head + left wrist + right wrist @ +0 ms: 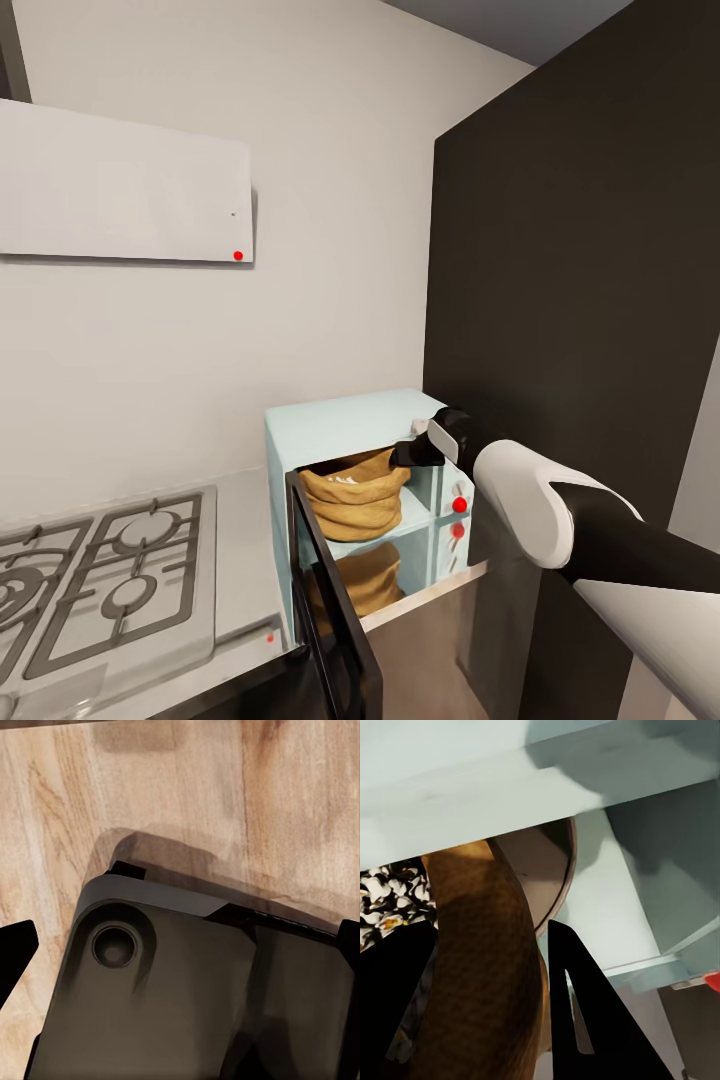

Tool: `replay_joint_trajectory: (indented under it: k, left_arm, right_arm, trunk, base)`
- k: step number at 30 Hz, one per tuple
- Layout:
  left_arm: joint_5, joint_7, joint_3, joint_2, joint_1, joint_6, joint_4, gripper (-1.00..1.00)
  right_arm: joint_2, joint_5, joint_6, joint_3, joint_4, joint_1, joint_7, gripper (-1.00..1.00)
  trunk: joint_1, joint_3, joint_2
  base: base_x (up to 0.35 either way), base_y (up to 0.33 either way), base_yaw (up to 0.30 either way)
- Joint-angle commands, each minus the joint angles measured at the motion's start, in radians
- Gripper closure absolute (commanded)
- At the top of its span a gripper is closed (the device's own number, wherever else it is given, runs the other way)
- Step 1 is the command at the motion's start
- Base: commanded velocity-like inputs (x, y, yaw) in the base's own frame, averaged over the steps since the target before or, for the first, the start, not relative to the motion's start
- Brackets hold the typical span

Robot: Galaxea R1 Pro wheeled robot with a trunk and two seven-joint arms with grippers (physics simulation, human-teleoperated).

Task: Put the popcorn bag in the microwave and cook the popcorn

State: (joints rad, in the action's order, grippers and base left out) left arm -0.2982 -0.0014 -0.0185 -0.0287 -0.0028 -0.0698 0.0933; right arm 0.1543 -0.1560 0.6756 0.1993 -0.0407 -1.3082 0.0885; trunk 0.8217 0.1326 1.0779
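- bag [352,500] sits inside the microwave [340,425]; door [330,610] swung open; pale popcorn [386,900] shows in the bag's mouth
- right gripper [412,452] at the bag's rim by the microwave opening; dark finger [585,1012] just beside the bag wall, rim seems between the fingers; can't tell if clamped
- left gripper: fingertip [15,949] over the wood floor [187,787] and robot base [187,990]; fingers spread wide, nothing held
- microwave stands on the countertop [245,560], beside the hob [110,580]

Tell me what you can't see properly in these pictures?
- Head view: the tan wrinkled popcorn bag is partly hidden by the dark open door.
- Head view: the right gripper fingertips are too small to judge.
- Right wrist view: pale popcorn is cut off by the picture edge.
- Left wrist view: the left gripper's fingers are cropped.
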Motion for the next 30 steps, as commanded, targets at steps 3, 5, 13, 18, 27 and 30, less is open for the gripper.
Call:
replay_joint_trajectory:
  k: [3,5,13,18,27,30]
  left_arm:
    - [-0.004,0.000,-0.001,0.000,0.000,-0.002,0.000,-1.00]
    - [-0.004,0.000,-0.001,0.000,0.000,-0.002,0.000,-1.00]
    - [-0.004,0.000,-0.001,0.000,0.000,-0.002,0.000,-1.00]
    - [-0.004,0.000,-0.001,0.000,0.000,-0.002,0.000,-1.00]
    - [-0.004,0.000,-0.001,0.000,0.000,-0.002,0.000,-1.00]
    - [-0.004,0.000,-0.001,0.000,0.000,-0.004,-0.001,-1.00]
  right_arm:
    - [0.000,-0.012,0.005,0.006,-0.003,0.000,0.007,1.00]
    - [0.001,-0.014,0.005,0.006,-0.003,0.000,0.008,1.00]
    - [0.001,-0.017,0.018,0.005,-0.007,0.000,0.009,-1.00]
    - [0.001,-0.016,0.021,0.003,-0.017,0.000,0.011,-1.00]
    - [0.000,-0.011,0.121,0.002,-0.068,0.000,0.018,-1.00]
    - [0.001,-0.010,0.172,0.003,-0.138,0.000,0.019,-1.00]
  trunk:
    - [0.000,0.001,0.001]
    - [0.000,0.001,0.001]
    - [0.000,0.001,0.001]
    - [0.000,0.001,0.001]
    - [0.000,0.001,0.001]
    - [0.000,0.001,0.001]
  base:
    - [0.000,0.000,0.000]
    - [0.000,0.000,0.000]
    - [0.000,0.000,0.000]
    - [0.000,0.000,0.000]
    - [0.000,0.000,0.000]
    - [-0.003,0.000,0.000]
